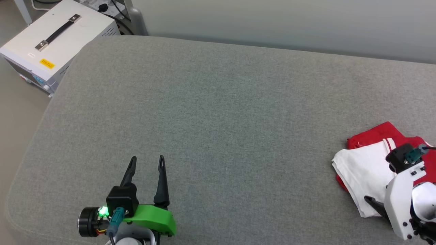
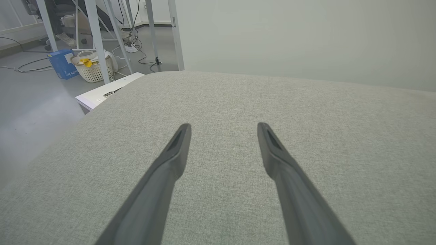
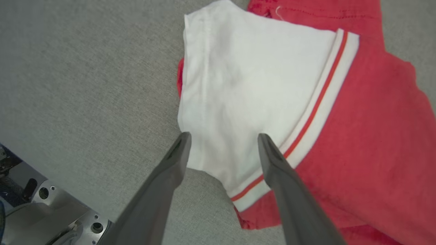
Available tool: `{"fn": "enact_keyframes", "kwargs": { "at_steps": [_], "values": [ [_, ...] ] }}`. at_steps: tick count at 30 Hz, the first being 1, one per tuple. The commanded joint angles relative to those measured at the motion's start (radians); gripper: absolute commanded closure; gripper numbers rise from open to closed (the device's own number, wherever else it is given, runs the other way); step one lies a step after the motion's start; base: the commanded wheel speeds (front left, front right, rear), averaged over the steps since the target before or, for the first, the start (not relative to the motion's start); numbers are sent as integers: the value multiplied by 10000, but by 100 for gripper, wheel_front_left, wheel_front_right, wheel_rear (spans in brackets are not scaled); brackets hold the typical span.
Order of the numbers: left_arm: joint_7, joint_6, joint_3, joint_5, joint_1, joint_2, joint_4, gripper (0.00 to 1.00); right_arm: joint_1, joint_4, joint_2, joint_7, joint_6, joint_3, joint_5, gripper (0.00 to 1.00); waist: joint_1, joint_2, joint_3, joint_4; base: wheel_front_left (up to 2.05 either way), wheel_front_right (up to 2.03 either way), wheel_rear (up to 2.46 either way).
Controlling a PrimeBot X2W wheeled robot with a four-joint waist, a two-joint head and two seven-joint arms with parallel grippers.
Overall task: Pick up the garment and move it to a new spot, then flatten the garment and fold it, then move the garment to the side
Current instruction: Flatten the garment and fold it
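Down at the lower left of the head view, the left gripper hangs over bare grey fabric with its two dark fingers pointing up the frame. Its jaws stand well apart and nothing lies between them. A green bracket sits at its base, with a small green light beside it.

At the lower right of the same view, the right gripper reaches in from the frame's edge on a white forearm. Its wrist camera shows its jaws spread wide too, poised over the near edge of a white sleeve. One finger lies over the sleeve's hem side and the other by the striped trim. Whether the tips touch the cloth I cannot tell.

The garment lies folded into a small bundle at the right edge of the head view, just beyond that gripper. Its white sleeve is on top, with red cloth showing beneath and behind it.

Further up, the grey cushioned surface stretches across the frame, with rounded corners. Beyond its upper left corner stands a white equipment case with a black handle and a yellow label. A pale wall runs along the top. The left wrist view shows a woven basket and a blue box far off on the floor at its upper left.
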Motion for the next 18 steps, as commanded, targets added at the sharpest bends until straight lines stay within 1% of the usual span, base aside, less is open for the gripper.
{"fn": "enact_keyframes", "kwargs": {
  "at_steps": [1,4,7,11,12,13,16,18],
  "values": [
    [-57,66,-31,-103,-211,-32,-51,0,50,258,67,-109,-7,151,91,0,0,50,256,128,0,0,0],
    [-57,74,-57,-110,-324,-32,-20,0,-89,912,140,-371,-7,640,-13,0,0,50,462,197,0,0,0],
    [-57,87,-68,-121,-418,-32,2,0,-135,1831,294,-549,-7,1209,-90,0,0,50,587,240,0,0,0],
    [-57,90,-57,-122,-458,-32,48,0,-126,2841,505,-880,-7,1658,45,0,0,50,608,250,0,0,0],
    [-57,97,-39,-115,-450,-32,63,0,-145,3017,602,-1071,-7,1666,153,61,0,50,586,232,0,0,0],
    [-57,111,-2,-105,-425,-32,72,0,-178,3137,695,-1302,-7,1656,282,100,0,50,541,184,0,0,0],
    [-57,96,77,-54,-348,-32,114,0,-315,3262,734,-2030,-7,1532,408,100,0,50,388,57,0,0,0],
    [-57,74,124,-17,-296,-32,143,0,-369,3207,760,-2605,-7,1257,488,100,0,50,238,-49,0,0,0]
  ]
}}
